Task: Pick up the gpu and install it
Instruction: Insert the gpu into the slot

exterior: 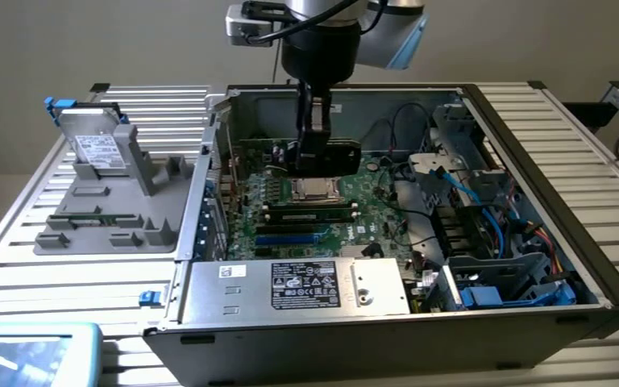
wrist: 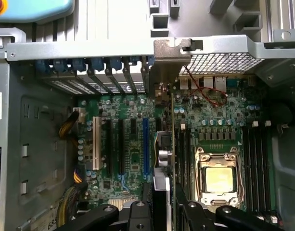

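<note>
**Desk:** While the green circuit-board gpu (exterior: 337,156) with the black cooler face hangs over the open black metal computer case (exterior: 396,351), by what is it held?

**Caption:** It is pinched edge-on by the dark two-fingered gripper (exterior: 315,153), whose fingers are pressed against its two faces. Nothing else is gripped.

**Desk:** How is the card laid out from the gripper (wrist: 162,211)?

**Caption:** From the wrist, the gpu (wrist: 167,149) is seen running straight away from the gripper. Its long axis is parallel to the long blue expansion slot (wrist: 145,144). Its silver L-shaped end bracket (wrist: 169,65) is turned toward the perforated grey rear wall (wrist: 219,62).

**Desk:** And against the slot?

**Caption:** The card is judged to be raised over the green motherboard (wrist: 133,159). It is placed just beside the blue slot, on the side of the metal-framed processor socket (wrist: 219,178). Whether contact is made cannot be told.
</note>
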You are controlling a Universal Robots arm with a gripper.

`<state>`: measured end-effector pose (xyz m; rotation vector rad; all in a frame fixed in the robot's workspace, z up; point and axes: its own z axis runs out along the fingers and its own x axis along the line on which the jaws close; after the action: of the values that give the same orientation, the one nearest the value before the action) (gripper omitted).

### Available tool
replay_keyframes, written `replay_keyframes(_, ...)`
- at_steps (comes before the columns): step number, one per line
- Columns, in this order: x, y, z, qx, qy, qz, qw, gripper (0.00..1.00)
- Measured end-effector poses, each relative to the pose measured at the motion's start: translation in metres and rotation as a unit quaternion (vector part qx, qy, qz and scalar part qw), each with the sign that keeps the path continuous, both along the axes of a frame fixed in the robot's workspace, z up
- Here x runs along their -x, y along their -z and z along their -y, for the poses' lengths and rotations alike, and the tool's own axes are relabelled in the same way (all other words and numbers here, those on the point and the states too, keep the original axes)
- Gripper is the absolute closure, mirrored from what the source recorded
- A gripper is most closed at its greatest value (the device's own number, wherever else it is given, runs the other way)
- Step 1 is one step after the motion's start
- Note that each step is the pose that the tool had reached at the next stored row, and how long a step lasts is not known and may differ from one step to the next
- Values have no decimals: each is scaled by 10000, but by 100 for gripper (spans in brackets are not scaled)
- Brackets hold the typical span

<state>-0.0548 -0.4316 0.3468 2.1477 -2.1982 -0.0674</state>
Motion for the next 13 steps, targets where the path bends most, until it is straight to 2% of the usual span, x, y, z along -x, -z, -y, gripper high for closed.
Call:
replay_keyframes(4, 0, 10, 0, -1, -20, 0, 10000, 71)
replay_keyframes(13, 28, 170, 1, 0, -84, 0, 10000, 71)
